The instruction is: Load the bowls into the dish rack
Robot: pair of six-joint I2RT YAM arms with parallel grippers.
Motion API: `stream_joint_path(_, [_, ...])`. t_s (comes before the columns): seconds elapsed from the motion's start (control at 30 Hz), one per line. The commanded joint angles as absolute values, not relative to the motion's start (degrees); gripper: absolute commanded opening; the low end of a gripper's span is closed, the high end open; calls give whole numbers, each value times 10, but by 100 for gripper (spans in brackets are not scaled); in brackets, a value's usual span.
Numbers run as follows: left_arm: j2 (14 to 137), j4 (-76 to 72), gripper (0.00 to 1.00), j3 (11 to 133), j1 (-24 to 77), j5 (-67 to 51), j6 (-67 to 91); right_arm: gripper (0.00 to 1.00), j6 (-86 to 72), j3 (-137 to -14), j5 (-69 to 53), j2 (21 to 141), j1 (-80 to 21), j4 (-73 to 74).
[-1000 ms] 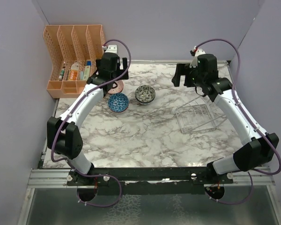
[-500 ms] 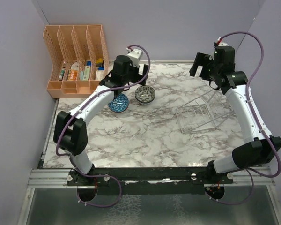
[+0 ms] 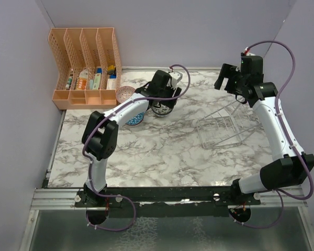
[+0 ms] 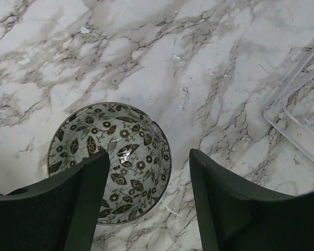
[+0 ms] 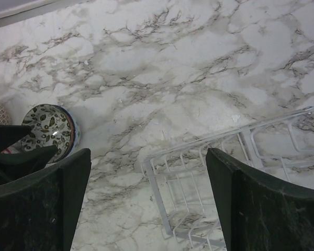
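The left gripper (image 4: 146, 157) is seen open and empty above the grey bowl, while the right gripper (image 5: 146, 154) is held wide, empty, above the rack (image 3: 222, 129).

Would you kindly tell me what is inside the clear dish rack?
The dish rack is empty: only marble table shows through its wires. Fingers of the right pincer cover part of it in the wrist view.

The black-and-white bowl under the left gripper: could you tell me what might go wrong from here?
The left gripper is still above the black-and-white bowl, and a shallow pinch may slip or tip it. The blue bowl sits close beside, partly under the arm, and could get knocked.
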State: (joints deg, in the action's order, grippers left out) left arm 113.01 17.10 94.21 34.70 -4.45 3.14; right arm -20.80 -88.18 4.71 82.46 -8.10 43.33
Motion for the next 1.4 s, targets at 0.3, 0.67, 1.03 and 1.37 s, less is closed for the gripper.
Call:
stream_joint_path(0.3, [1191,198,64,981,379,-53,66,88,-207,-859,56,813,-72,427])
stream_joint_path(0.67, [1226,224,63,1013,380,-19,47,85,-206,-856,57,810,-72,426])
stream_joint_path(1.03, [1244,241,56,1019,380,-12,32,83,-206,-858,57,812,-71,428])
stream_joint_path(1.37, [1239,245,44,1020,380,-12,27,82,-209,-861,60,813,-71,430])
